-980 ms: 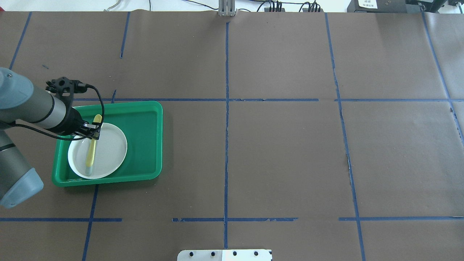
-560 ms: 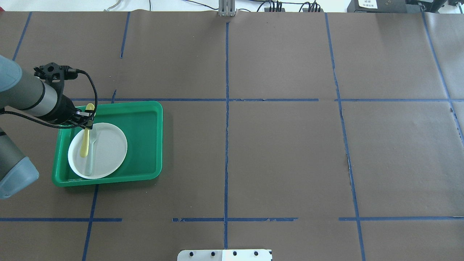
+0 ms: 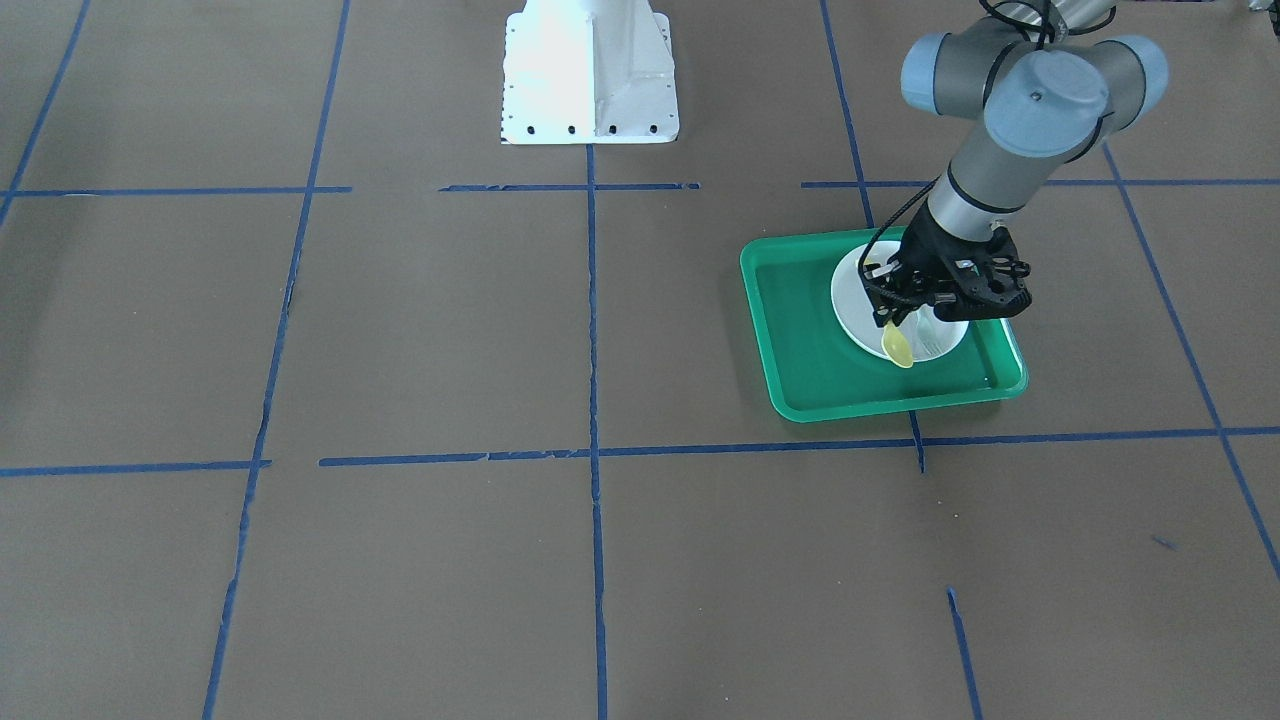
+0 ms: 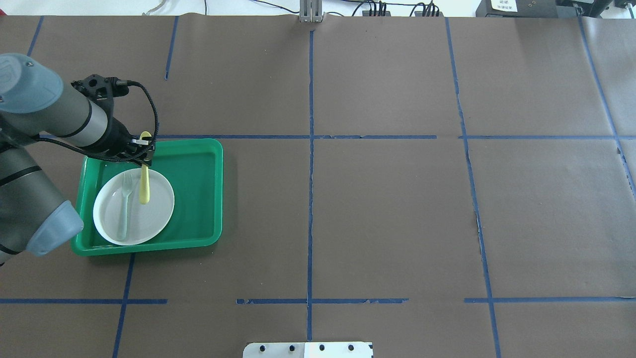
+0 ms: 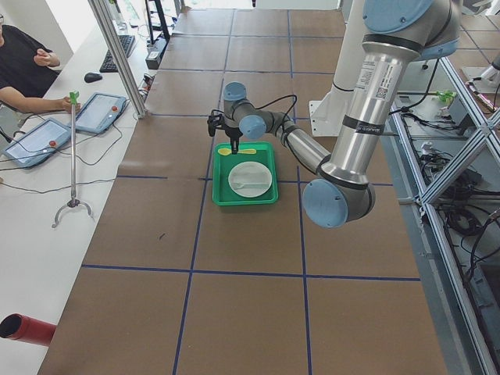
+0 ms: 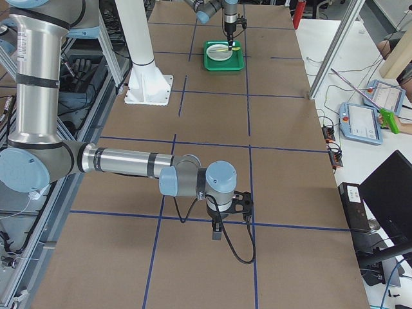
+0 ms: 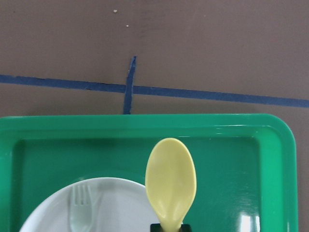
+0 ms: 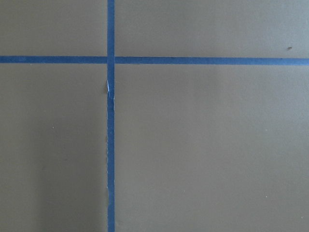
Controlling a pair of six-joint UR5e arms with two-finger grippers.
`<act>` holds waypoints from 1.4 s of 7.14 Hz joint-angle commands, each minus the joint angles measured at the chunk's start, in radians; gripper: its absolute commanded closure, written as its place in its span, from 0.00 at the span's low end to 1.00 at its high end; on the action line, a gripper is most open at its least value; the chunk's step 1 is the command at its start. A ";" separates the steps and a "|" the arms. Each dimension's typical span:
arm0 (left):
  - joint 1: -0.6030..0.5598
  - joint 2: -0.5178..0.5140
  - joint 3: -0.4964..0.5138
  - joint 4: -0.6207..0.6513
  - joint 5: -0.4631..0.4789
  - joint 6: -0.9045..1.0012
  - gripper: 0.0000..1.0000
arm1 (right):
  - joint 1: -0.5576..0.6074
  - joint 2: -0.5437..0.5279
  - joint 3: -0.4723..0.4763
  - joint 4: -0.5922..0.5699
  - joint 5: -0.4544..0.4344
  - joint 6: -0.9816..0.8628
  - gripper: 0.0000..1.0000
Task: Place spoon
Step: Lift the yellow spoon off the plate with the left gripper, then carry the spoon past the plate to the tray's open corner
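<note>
My left gripper (image 4: 145, 154) is shut on the yellow spoon (image 4: 144, 191), gripping it just behind the bowl. It holds the spoon level above the far part of the green tray (image 4: 198, 159). The handle reaches back over the white plate (image 4: 156, 209). In the left wrist view the spoon's bowl (image 7: 170, 179) hangs just short of the tray's far edge. In the front view the spoon (image 3: 898, 346) sticks out below the gripper (image 3: 888, 318). My right gripper (image 6: 217, 230) shows only in the right side view, low over bare table, and I cannot tell whether it is open.
A pale grey-green fork (image 4: 124, 209) lies on the plate's left half, tines toward the far side, and also shows in the left wrist view (image 7: 81, 205). The plate sits in the tray's left half. Brown paper with blue tape lines (image 4: 310, 149) covers the table.
The left gripper has carried the spoon off the fork, first toward the far left, then right. It is now over the tray's far part, and the fork lies uncovered on the plate.
</note>
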State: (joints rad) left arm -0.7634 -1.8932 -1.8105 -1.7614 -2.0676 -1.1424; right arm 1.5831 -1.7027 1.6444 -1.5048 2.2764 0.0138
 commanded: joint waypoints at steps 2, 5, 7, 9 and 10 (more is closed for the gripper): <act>0.105 -0.055 0.080 -0.013 0.007 -0.080 1.00 | 0.000 0.000 0.000 0.000 0.000 0.000 0.00; 0.145 -0.060 0.108 -0.017 0.009 -0.082 1.00 | 0.000 0.000 0.000 0.000 0.000 -0.002 0.00; 0.144 -0.057 0.106 -0.035 0.009 -0.076 1.00 | 0.000 0.000 0.000 0.000 0.000 0.000 0.00; 0.141 -0.057 0.105 -0.038 0.009 -0.076 1.00 | 0.000 0.000 0.000 0.000 0.000 0.000 0.00; 0.138 -0.057 0.105 -0.038 0.010 -0.073 0.93 | 0.000 0.000 0.000 0.000 0.000 0.000 0.00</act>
State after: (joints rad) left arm -0.6229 -1.9498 -1.7058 -1.7982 -2.0582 -1.2174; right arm 1.5831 -1.7028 1.6444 -1.5048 2.2764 0.0138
